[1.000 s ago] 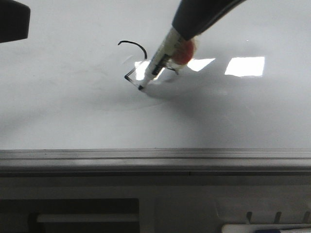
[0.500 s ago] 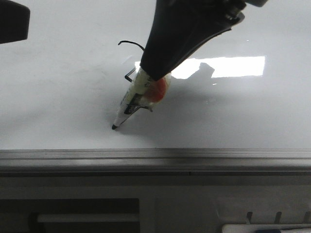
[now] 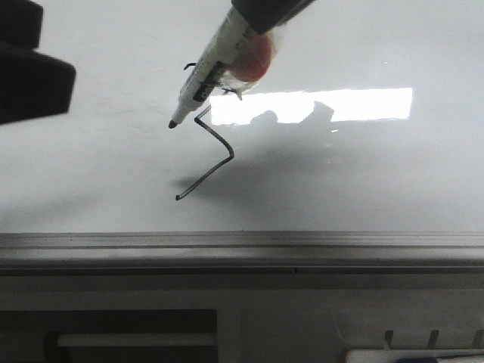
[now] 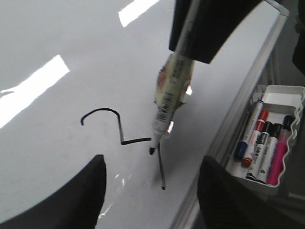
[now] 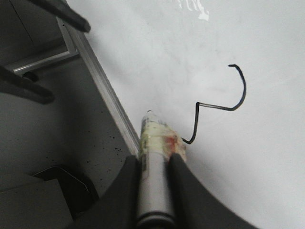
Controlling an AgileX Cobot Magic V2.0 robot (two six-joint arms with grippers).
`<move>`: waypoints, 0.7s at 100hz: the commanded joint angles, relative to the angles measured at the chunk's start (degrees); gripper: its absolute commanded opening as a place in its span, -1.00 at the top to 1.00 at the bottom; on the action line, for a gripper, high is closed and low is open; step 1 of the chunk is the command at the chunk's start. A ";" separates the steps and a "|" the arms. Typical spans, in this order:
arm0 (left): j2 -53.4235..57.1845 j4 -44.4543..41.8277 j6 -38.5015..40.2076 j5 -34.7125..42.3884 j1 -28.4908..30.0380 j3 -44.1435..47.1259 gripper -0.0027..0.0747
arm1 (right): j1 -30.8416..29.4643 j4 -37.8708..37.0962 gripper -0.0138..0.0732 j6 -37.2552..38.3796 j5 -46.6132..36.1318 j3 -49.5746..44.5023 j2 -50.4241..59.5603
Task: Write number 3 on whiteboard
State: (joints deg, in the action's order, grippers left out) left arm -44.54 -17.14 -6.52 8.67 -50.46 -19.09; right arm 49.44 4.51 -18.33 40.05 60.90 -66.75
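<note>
In the front view the number 3 (image 3: 208,155) lies drawn on the whiteboard (image 3: 363,189) and the marker (image 3: 200,83) seems lifted off it; the left wrist view shows the left gripper (image 4: 150,191) with jaws apart; in the right wrist view the right gripper (image 5: 153,164) is clamped on the marker, so writing looks done and I judge the next move is retreating without smearing

- In the front view the marker (image 3: 214,66) covers the top hook of the number 3 (image 3: 215,148).
- The right gripper (image 3: 265,11) is cut off at 12 o'clock.
- The marker's label print is too blurred to read.
</note>
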 commanded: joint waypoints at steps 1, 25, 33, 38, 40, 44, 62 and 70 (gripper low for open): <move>-2.30 0.11 0.60 5.86 -1.69 -1.51 -0.06 | 1.09 -0.04 0.78 0.05 -3.09 1.76 1.38; -7.01 -0.02 0.60 9.36 -1.89 -2.82 -0.06 | 5.17 -0.04 0.78 0.05 -3.72 1.76 0.62; -8.47 -0.02 0.60 9.48 -1.89 -3.83 -0.06 | 6.15 -0.04 0.78 0.05 -3.72 1.76 -0.16; -9.34 -0.02 0.60 9.48 -1.89 -4.40 -0.06 | 6.90 0.12 0.78 0.05 -3.72 1.76 -0.44; -9.53 -0.02 0.60 9.48 -1.89 -4.55 -0.06 | 7.20 0.12 0.78 0.05 -3.72 1.76 -0.71; -10.03 -0.02 0.60 9.48 -1.89 -4.79 -0.06 | 7.76 0.12 0.78 0.05 -3.83 1.76 -0.84; -10.62 -0.02 0.60 8.03 -1.89 -4.79 0.05 | 8.14 0.12 0.78 0.05 -5.02 1.76 -0.84; -10.62 -0.02 0.60 6.79 -1.89 -4.79 0.36 | 8.14 0.12 0.78 0.05 -5.07 1.76 -0.84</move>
State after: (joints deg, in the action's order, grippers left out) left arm -55.49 -17.53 -6.52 12.61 -51.84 -21.92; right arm 57.41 4.51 -18.33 38.91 60.90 -68.65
